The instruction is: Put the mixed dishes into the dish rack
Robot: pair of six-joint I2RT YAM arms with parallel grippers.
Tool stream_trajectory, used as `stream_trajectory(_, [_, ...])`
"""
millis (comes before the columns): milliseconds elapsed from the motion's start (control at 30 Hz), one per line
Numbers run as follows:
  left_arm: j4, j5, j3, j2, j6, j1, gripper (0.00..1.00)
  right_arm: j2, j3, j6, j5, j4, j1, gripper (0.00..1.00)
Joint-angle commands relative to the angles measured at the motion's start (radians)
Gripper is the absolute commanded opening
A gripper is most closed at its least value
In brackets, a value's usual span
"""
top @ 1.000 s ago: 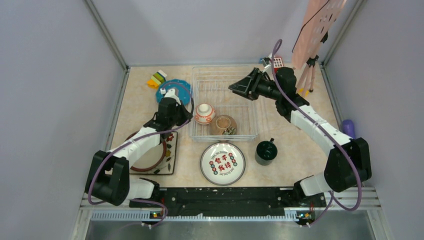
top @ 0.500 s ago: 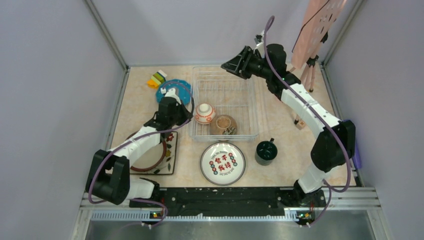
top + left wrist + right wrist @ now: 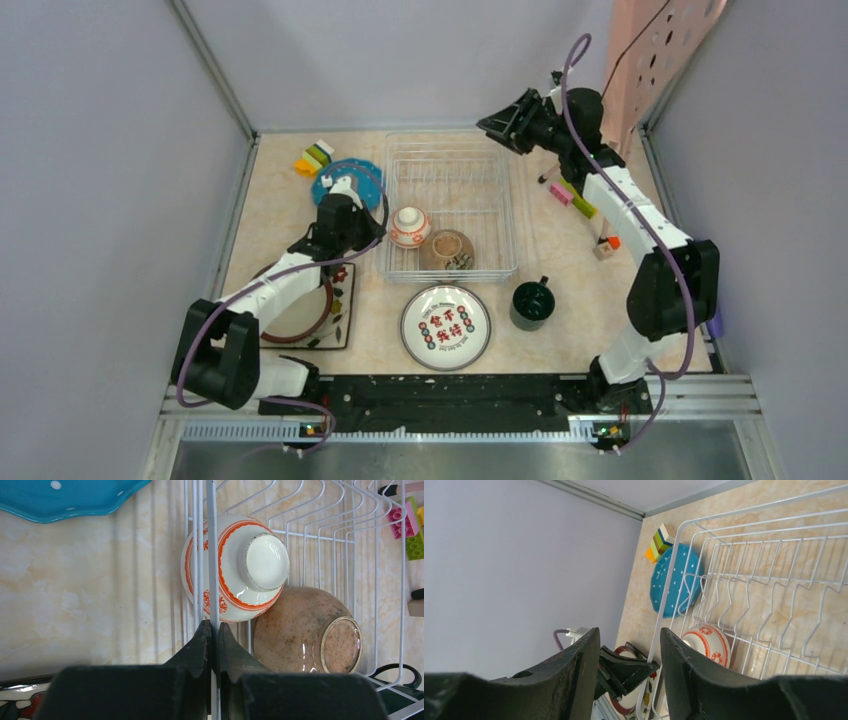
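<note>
1. So far, 2 of 7 dishes lie upturned in the dish rack (image 3: 505, 215): orange-white bowl (image 3: 409, 226) and brown bowl (image 3: 446, 250).
2. Blue plate (image 3: 360, 175), square plate (image 3: 340, 325), brown-rimmed plate, red-character plate (image 3: 445, 327) and mug (image 3: 532, 303) wait on the table (image 3: 570, 290).
3. Left pincer (image 3: 212, 635) is clenched on the dish rack's side wire; right pincer (image 3: 629, 640) hangs released and empty.
4. Left arm hides part of the square plate.
</note>
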Motion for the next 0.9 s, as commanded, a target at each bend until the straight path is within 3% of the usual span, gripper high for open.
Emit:
stream_trajectory(0, [-0.043,0.018,0.007,0.032,0.016,-0.001,0.0,-0.088,-0.038,0.017,-0.048,0.058,-0.044,0.47])
stream_trajectory(467, [-0.045,0.028,0.011,0.039,0.017,-0.001,0.0,-0.184,-0.135,0.036,-0.178,0.074,-0.206,0.47])
stream_trajectory(667, [-0.045,0.029,0.011,0.04,0.017,0.0,0.0,-0.211,-0.194,-0.035,-0.2,0.029,-0.185,0.48])
stream_trajectory(867, [-0.049,0.021,0.012,0.035,0.019,-0.001,0.0,-0.313,-0.266,-0.24,-0.061,-0.2,-0.087,0.58])
